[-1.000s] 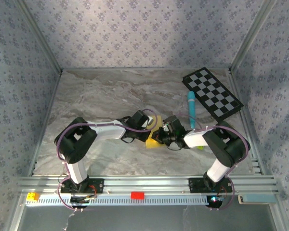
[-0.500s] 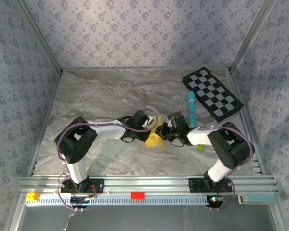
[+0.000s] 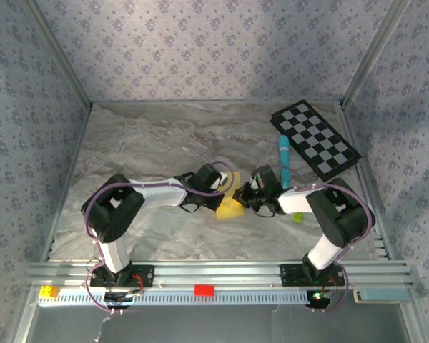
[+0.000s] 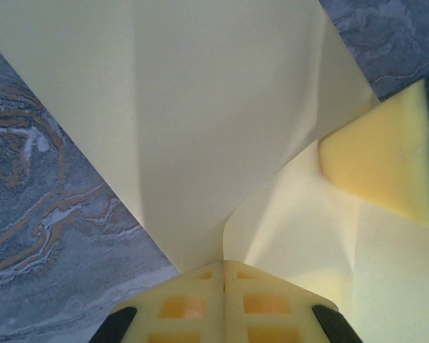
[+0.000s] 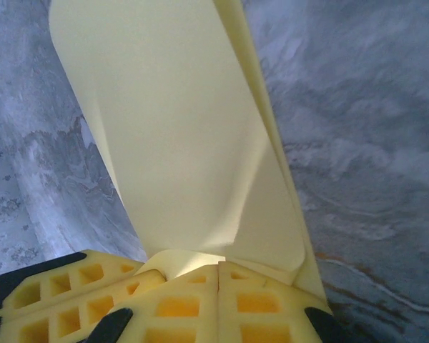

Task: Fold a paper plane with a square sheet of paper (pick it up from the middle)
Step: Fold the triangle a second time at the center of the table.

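grey marbled table (image 3: 150, 143) carries a light-blue cylindrical marker (image 3: 283, 163) just beyond the right claw (image 3: 244, 199), a black-and-white checkered board (image 3: 314, 139) farther past it, and a tiny yellow-green ball (image 3: 298, 218) behind it.

Top external: fixed, high, behind the arm bases; faces down and forward across the whole desk (image 3: 143, 143); distant.
Left wrist: sits behind the left pincer (image 4: 223, 268), facing along it; very close.
Right wrist: likewise behind the right pincer (image 5: 219, 270).
Shared by all three: the square sheet of paper (image 3: 231, 209), mid-desk.

At centre, left gripper (image 3: 226, 188) and right gripper (image 3: 246, 194) meet at the paper (image 3: 230, 208); marker (image 3: 283, 163) and checkerboard (image 3: 314, 139) lie beyond.
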